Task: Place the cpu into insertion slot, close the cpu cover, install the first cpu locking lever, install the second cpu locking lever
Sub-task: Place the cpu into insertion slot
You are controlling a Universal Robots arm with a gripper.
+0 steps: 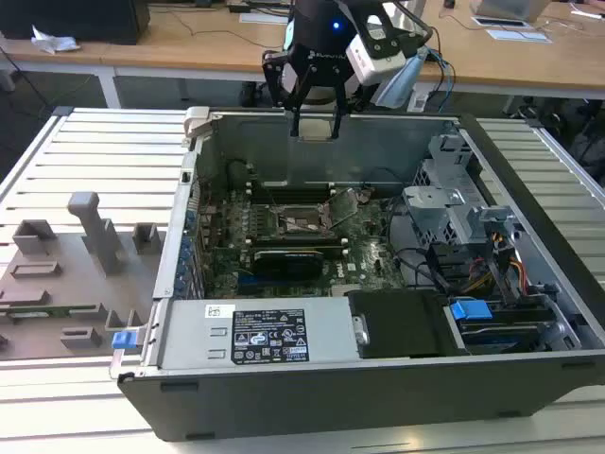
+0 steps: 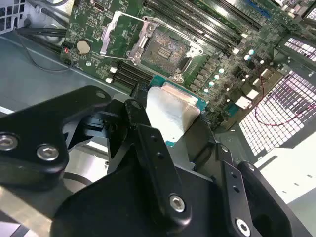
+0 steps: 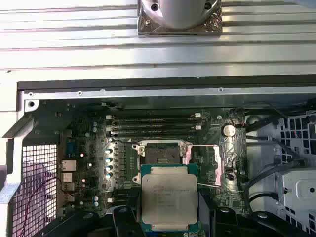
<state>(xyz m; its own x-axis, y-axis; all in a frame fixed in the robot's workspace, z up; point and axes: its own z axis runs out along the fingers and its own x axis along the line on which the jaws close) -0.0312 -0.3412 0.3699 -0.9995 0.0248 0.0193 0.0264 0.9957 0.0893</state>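
My gripper (image 1: 317,121) hangs over the far wall of the open computer case (image 1: 378,383), shut on the cpu (image 1: 318,129). In both wrist views the cpu (image 3: 169,197) (image 2: 170,112) shows its dull silver top between the black fingers (image 2: 148,148). Below it on the green motherboard lies the bare insertion slot (image 1: 302,220) (image 3: 160,154) (image 2: 170,47). The cpu cover (image 1: 344,204) (image 3: 219,162) (image 2: 120,32) stands swung open beside the slot. The cpu is well above the board and touches nothing there.
A long black card (image 1: 288,257) lies just in front of the slot. A power supply (image 1: 274,333) and a drive cage (image 1: 454,213) stand at the case's near and right sides. A grey fixture plate (image 1: 66,274) lies on the slatted table to the exterior view's left.
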